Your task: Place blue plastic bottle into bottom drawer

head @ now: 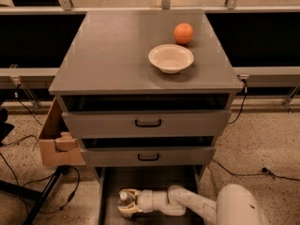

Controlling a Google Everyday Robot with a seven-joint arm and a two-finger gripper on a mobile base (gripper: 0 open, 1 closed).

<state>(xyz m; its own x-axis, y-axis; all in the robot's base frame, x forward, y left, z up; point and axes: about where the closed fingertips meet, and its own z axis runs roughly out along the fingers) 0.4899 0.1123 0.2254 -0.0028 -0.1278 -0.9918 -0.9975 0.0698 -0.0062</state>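
The bottom drawer [154,177] is pulled out at the foot of the grey cabinet, a shallow grey tray. My white arm reaches into it from the lower right. My gripper [126,203] sits low at the drawer's left side, its fingers opening around the blue plastic bottle [123,198], a small clear bottle with a white cap showing between the fingers. The bottle is down inside the drawer; I cannot tell whether it rests on the floor of it.
On the cabinet top stand a white bowl [171,57] and an orange [183,33]. Two upper drawers with black handles [148,123] sit slightly open. A cardboard box [56,139] hangs at the cabinet's left. Cables lie on the speckled floor.
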